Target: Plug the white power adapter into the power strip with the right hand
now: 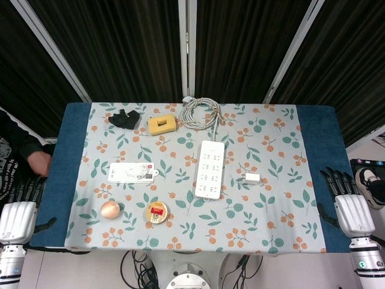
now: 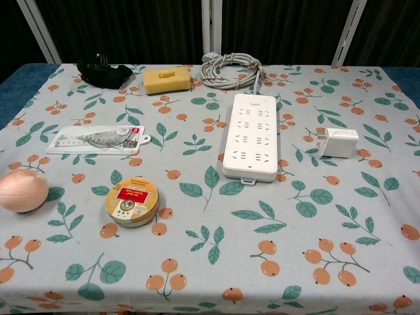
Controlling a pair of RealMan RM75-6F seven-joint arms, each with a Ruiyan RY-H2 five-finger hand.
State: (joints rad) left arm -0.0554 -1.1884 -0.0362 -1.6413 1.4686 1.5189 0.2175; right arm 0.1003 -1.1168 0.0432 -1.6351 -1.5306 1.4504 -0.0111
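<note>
Adapter: the white power adapter lay on the desk, just right of the power strip, apart from it.
My right hand: off the desk's right edge, fingers spread, empty.
My left hand: off the left edge, likewise empty.

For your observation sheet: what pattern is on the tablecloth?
Green leaves and orange berries on the pale tablecloth, clearest in the chest view.
</note>
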